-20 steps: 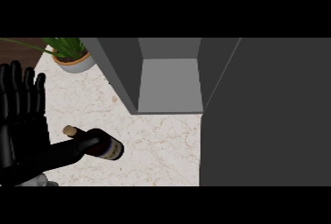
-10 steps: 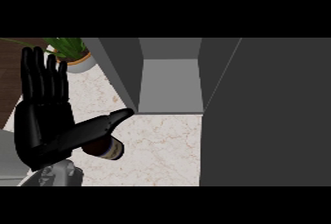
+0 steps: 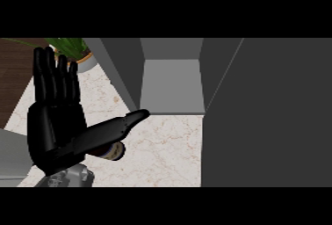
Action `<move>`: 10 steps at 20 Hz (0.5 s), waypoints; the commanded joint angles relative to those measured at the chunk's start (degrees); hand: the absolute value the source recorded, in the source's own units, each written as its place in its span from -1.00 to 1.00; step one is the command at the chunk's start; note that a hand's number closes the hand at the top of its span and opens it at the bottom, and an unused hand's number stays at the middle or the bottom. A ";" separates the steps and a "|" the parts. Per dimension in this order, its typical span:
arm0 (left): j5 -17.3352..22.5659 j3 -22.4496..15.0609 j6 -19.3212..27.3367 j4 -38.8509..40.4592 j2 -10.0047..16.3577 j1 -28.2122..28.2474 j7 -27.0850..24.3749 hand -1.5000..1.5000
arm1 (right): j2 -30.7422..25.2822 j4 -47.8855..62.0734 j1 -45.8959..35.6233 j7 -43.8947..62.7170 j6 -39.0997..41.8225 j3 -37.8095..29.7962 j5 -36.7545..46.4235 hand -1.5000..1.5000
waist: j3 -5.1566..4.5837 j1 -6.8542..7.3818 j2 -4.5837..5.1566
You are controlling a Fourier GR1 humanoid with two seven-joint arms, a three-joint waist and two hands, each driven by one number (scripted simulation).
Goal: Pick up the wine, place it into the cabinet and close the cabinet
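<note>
The wine bottle (image 3: 113,151) stands upright on the marble counter (image 3: 162,149). Only its dark base end with a tan band shows below my left hand's thumb; the rest is hidden. My left hand (image 3: 57,127) is over the bottle, open, with fingers straight and pointing away and the thumb stretched right towards the cabinet. Whether it touches the bottle cannot be told. The grey cabinet (image 3: 171,85) stands open just beyond, with its inside bare. Its dark door (image 3: 272,114) fills the right side. My right hand does not show.
A potted plant (image 3: 73,49) stands at the back left beside the cabinet's left wall. The counter's left edge meets dark wooden floor (image 3: 14,79). The open door covers the right part of the counter.
My left hand has moved right from the left edge to over the bottle, hiding its neck and most of its body. The bottle has stayed where it stood.
</note>
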 commanded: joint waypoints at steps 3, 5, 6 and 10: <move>-3.94 -6.31 5.37 -0.91 -0.02 1.25 2.26 -1.00 | -1.18 1.74 -5.91 3.57 -0.10 -3.33 -3.21 -1.00 | 0.00 0.21 0.01; -5.55 -1.38 1.80 -0.28 -0.02 -2.06 5.73 -1.00 | 2.20 -4.33 -1.38 5.61 -2.26 1.60 1.04 -1.00 | 0.00 0.10 -0.03; -1.09 -4.28 4.32 0.89 -0.02 2.44 -2.54 -1.00 | 1.04 -0.75 -2.56 3.25 0.40 -1.44 -1.95 -1.00 | -0.02 0.06 0.02; -5.67 -3.84 4.08 -1.22 0.00 2.32 3.45 -1.00 | 2.76 -0.95 -4.57 4.65 -1.53 2.13 3.35 -1.00 | -0.01 0.23 0.00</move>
